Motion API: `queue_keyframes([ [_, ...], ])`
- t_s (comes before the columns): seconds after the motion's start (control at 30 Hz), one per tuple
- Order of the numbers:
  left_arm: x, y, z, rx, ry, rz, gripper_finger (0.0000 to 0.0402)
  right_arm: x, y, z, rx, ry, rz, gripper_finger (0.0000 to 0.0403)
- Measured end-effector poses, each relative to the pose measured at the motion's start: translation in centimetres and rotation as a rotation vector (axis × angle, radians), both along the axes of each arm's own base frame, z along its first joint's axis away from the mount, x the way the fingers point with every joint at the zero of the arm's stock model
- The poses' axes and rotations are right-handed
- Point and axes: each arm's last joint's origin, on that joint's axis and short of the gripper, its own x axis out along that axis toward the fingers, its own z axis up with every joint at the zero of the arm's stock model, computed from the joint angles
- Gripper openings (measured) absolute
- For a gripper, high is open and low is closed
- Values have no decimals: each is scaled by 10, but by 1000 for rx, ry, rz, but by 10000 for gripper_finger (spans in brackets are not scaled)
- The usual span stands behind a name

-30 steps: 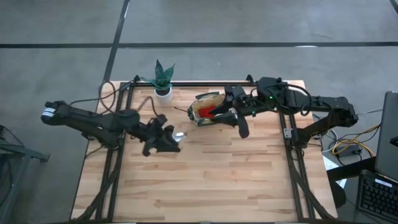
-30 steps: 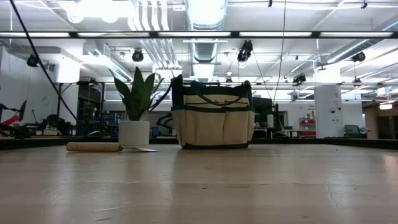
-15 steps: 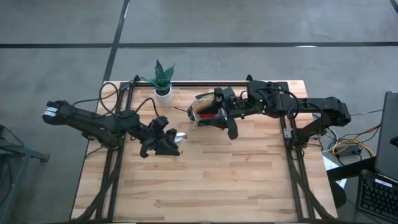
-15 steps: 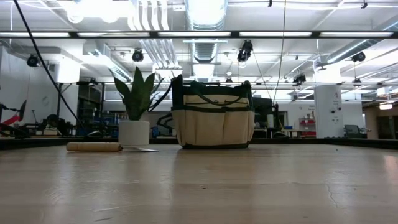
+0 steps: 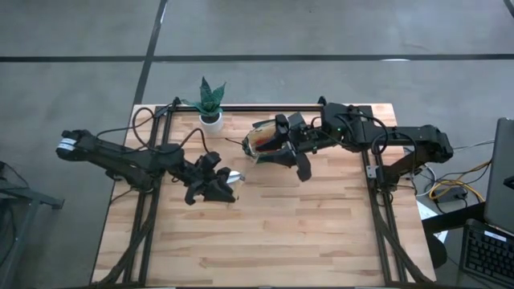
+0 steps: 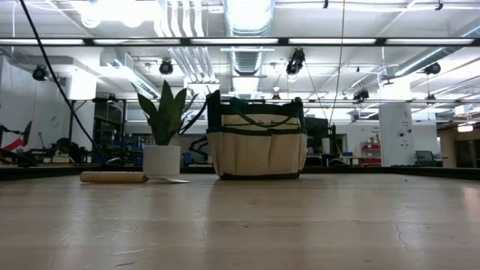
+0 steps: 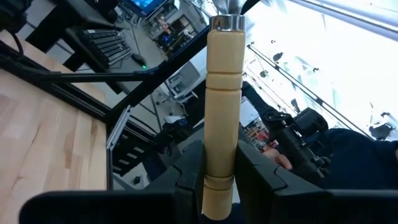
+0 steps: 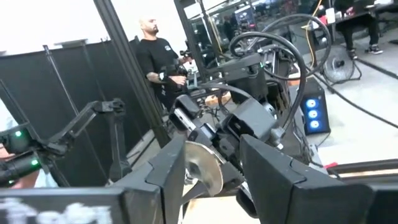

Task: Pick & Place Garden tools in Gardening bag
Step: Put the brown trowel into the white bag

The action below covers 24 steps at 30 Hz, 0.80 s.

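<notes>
The tan gardening bag (image 5: 267,138) with dark green trim stands at the table's far middle, next to the white plant pot (image 5: 210,120); it also shows in the low view (image 6: 256,144). My left gripper (image 5: 210,186) is left of the table's middle, shut on a wooden-handled trowel whose silver head (image 5: 232,177) points toward the bag. My right gripper (image 5: 279,148) is at the bag's right side, over its opening. Its fingers stand part open and empty in the right wrist view (image 8: 214,158). My left gripper (image 7: 221,183) pinches the trowel's wooden handle at its free end (image 7: 219,168) between its two fingers. The handle runs crosswise to the fingers, to the metal collar (image 7: 226,23). The fingers point toward the table's right. The head is clear of the table.
The green plant (image 5: 210,98) in its white pot stands at the far left of the bag. Black frame rails (image 5: 152,201) run along the table's left and right sides. A person (image 8: 155,59) stands in the room beyond the table. Bare wood (image 5: 273,233) lies toward the near edge.
My right gripper has gone toward the table's left, from beside the bag to over the bag's right side. The bag has stayed where it was.
</notes>
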Motion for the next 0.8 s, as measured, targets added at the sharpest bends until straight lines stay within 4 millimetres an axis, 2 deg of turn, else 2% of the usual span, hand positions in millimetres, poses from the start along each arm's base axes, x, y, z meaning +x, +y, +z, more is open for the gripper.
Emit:
queue_keyframes([
  [0.4,-1,0,6,-33,-49,-25,71,18,6,-16,-22,26,59,117],
  [0.57,-1,-1,5,-31,-44,-30,71,21,8,-11,-33,-57,65,103],
  [0.8,-1,-1,5,-31,-40,-34,71,21,8,-10,-40,-62,68,82],
])
